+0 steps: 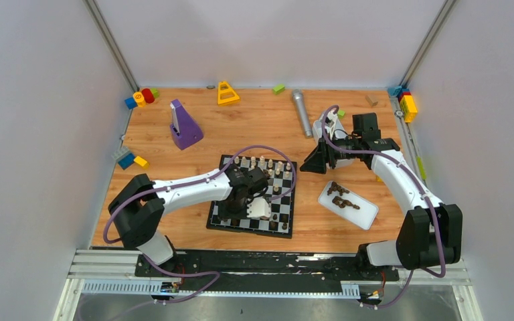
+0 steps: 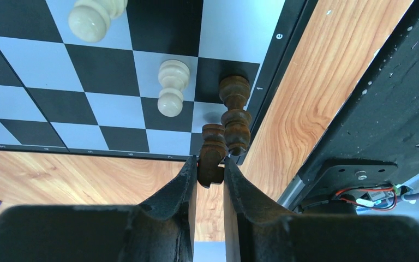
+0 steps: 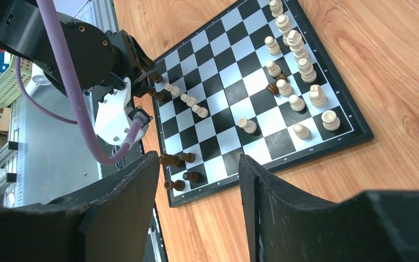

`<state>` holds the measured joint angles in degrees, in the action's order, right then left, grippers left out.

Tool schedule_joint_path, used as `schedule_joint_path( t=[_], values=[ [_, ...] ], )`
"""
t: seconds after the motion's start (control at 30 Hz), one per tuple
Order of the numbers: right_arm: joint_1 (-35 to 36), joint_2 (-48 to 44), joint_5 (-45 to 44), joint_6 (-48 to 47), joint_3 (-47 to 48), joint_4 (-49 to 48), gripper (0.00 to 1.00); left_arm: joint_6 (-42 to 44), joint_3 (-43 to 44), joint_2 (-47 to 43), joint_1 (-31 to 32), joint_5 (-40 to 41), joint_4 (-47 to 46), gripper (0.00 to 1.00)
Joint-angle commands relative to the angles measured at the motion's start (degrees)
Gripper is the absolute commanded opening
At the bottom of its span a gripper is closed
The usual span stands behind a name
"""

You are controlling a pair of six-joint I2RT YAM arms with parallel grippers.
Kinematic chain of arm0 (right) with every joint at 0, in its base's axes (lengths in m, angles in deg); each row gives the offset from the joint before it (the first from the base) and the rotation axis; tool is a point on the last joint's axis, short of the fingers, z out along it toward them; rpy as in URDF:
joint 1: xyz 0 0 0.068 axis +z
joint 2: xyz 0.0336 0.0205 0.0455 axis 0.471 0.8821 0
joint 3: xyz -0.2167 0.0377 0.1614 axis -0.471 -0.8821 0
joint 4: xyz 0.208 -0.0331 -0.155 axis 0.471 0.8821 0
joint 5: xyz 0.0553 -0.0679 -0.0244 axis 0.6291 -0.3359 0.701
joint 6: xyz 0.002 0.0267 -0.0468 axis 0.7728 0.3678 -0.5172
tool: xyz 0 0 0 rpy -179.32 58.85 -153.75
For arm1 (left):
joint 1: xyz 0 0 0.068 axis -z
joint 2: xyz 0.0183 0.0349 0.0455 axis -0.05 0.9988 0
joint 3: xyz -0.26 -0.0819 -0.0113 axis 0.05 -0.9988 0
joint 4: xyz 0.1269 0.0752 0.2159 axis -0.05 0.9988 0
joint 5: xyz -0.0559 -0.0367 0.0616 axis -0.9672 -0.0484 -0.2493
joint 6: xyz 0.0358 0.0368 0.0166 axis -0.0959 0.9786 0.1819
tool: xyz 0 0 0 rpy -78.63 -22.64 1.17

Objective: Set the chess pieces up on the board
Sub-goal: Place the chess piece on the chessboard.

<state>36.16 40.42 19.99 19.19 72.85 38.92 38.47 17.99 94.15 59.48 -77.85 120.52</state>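
The black-and-white board (image 1: 285, 198) lies mid-table. Cream chess pieces (image 1: 261, 162) line its far side, and the right wrist view shows them too (image 3: 297, 54). My left gripper (image 1: 231, 206) hangs over the board's near left corner. It is shut on a dark brown piece (image 2: 211, 155), pinched between its fingertips (image 2: 211, 164). Another dark piece (image 2: 234, 114) stands on the edge square just beyond, with a cream pawn (image 2: 170, 93) one square further in. My right gripper (image 1: 318, 160) hovers off the board's right side, open (image 3: 198, 158) and holding nothing. More dark pieces (image 1: 341, 196) lie in a white tray (image 1: 368, 217).
A purple block (image 1: 186, 127), a yellow triangle (image 1: 227, 93), a grey cylinder (image 1: 301, 112) and a green block (image 1: 278, 88) sit on the far half of the table. Coloured blocks sit at the back left (image 1: 140, 98), left edge (image 1: 128, 159) and back right (image 1: 407, 103).
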Motion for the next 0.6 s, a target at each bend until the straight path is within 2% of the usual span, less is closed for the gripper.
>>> schedule_joint_path(
  t=[0.0, 0.57],
  values=[
    [-0.5, -0.5, 1.0, -1.8, -0.4, -0.4, 0.56, -1.2, 2.3, 0.2, 0.4, -1.0, -0.6, 0.14],
    [-0.5, -0.2, 0.7, -2.2, -0.4, -0.1, 0.56, -1.3, 2.8, 2.6, 1.0, -1.0, 0.1, 0.19]
  ],
)
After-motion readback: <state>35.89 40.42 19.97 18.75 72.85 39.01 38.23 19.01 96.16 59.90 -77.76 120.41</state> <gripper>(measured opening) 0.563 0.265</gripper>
